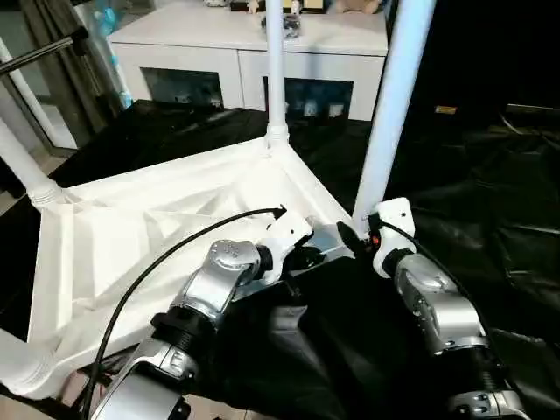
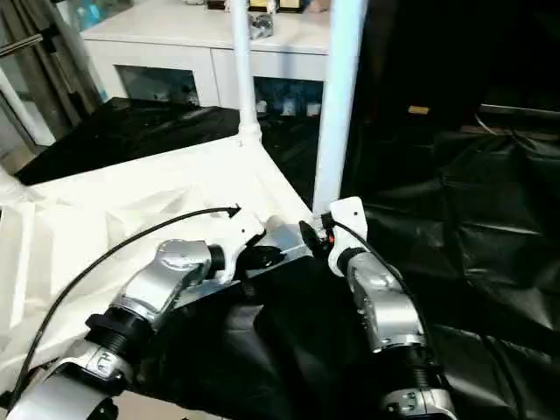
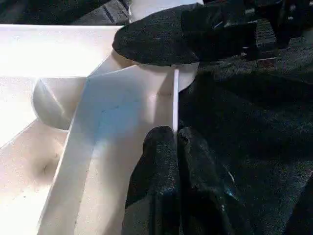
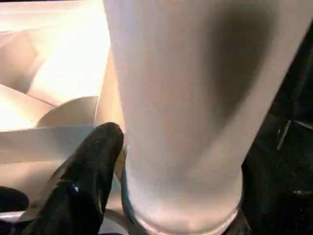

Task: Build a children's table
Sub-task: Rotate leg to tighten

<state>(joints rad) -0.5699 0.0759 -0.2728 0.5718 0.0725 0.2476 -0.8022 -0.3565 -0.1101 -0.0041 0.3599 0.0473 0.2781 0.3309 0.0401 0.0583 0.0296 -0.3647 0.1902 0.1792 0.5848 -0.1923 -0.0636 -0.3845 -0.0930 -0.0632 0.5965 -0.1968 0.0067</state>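
My left hand point(image 3: 173, 142) is pinched shut on the thin rim of the upturned tabletop point(image 1: 157, 236), which lies ribbed side up on the black-draped surface point(image 1: 490, 219). My right hand point(image 1: 354, 234) stands open around the base of the near leg point(image 1: 389, 114), upright in its corner socket.

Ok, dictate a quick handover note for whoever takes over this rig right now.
Left hand: shut, pinching the thin edge rib of the upside-down tabletop near its right front corner.
Right hand: fingers around the base of the near leg, which stands in that corner socket; whether it grips is unclear.
Done: far leg and left leg stand in their sockets.
Left: check the near leg is seated; the near-left corner is cut off at the frame's edge, so check that too.
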